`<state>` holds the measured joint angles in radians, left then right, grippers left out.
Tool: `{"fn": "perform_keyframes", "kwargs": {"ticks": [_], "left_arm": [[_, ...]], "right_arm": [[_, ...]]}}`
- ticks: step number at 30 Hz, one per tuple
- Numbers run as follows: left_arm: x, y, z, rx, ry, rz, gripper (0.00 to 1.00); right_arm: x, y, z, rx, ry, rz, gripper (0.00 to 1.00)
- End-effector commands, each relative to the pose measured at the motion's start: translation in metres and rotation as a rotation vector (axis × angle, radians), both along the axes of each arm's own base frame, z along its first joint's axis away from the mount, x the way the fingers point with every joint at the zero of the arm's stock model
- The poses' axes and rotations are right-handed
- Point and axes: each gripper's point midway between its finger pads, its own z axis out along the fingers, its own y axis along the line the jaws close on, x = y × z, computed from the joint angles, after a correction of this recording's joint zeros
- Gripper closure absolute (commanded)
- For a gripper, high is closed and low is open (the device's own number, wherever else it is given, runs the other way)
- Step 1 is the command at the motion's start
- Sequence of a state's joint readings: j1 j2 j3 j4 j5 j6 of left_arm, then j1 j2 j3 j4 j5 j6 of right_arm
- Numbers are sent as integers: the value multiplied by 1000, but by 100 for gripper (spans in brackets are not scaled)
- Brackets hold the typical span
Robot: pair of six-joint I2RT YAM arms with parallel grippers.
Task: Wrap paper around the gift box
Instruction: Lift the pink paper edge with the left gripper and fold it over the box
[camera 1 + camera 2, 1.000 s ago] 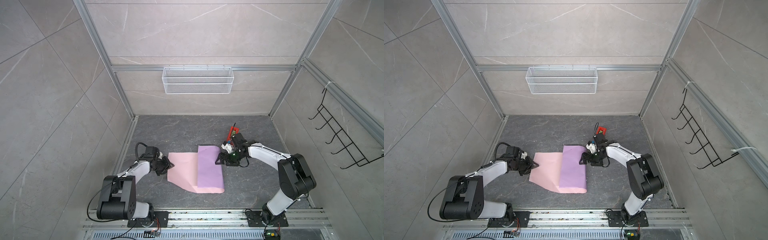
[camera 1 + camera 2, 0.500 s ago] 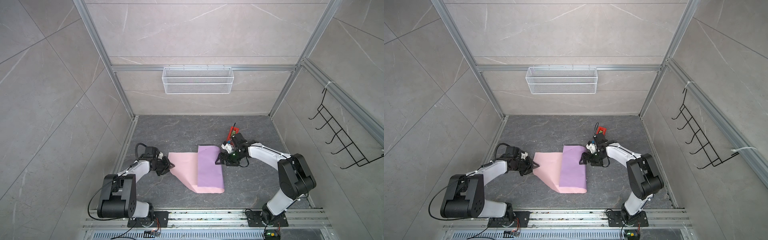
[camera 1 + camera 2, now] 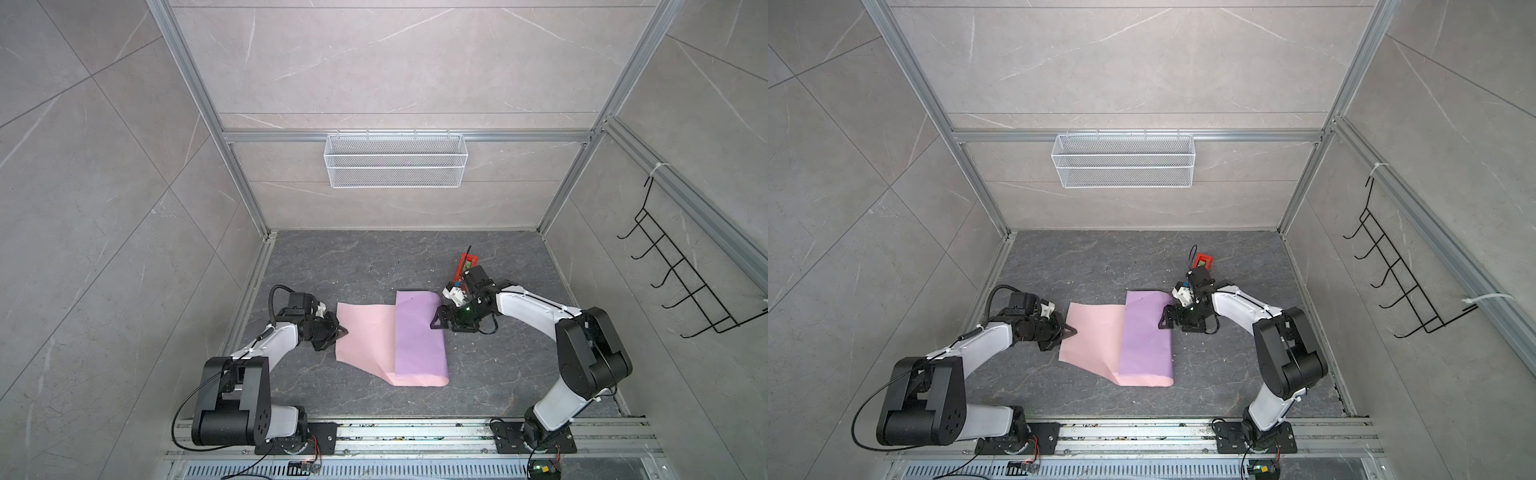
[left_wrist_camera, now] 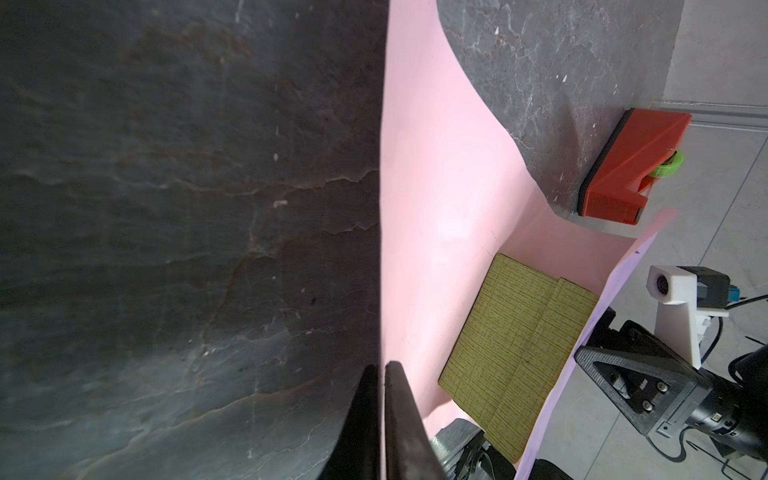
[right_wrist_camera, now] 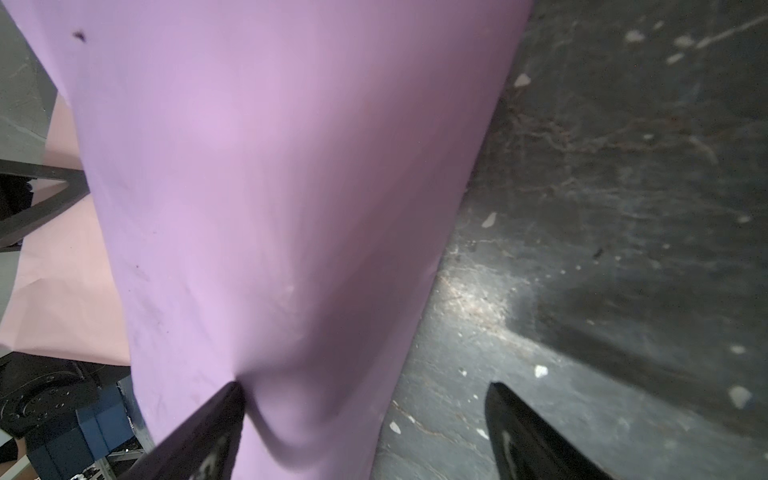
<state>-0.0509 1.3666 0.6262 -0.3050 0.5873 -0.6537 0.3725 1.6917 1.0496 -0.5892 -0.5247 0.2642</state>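
Observation:
The paper (image 3: 365,332) lies on the dark table, pink side up. Its right part is folded over as a lilac flap (image 3: 417,332). That flap covers the gift box in both top views. The olive-green gift box (image 4: 519,345) shows under the flap in the left wrist view. My left gripper (image 3: 341,331) (image 4: 381,368) is shut on the paper's left edge. My right gripper (image 3: 436,322) (image 5: 365,386) stands open at the flap's right side. One fingertip (image 5: 224,415) presses into the lilac paper, and the other hangs over bare table.
A red tape dispenser (image 3: 464,266) (image 4: 631,166) stands just behind the right gripper. A white wire basket (image 3: 395,160) hangs on the back wall. On the right wall is a black hook rack (image 3: 681,282). Metal rails edge the table.
The left gripper's jaws have closed on the pink paper's left edge, and that edge has shifted slightly. The right arm has held still.

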Motion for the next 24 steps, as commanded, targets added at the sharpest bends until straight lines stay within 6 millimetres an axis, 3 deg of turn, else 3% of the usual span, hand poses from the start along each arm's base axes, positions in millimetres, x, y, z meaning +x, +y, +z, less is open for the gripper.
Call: {"fn": "perform_keyframes", "kwargs": {"ticks": [1, 12, 24], "left_arm": [[-6, -8, 12, -26, -34, -51, 92], [-13, -17, 16, 59, -42, -130, 98], [-8, -27, 49, 137, -131, -245, 93]], "right_arm": [[-14, -17, -31, -138, 60, 15, 8], [-14, -17, -31, -139, 57, 13, 8], [-14, -17, -31, -139, 59, 15, 8]]}}
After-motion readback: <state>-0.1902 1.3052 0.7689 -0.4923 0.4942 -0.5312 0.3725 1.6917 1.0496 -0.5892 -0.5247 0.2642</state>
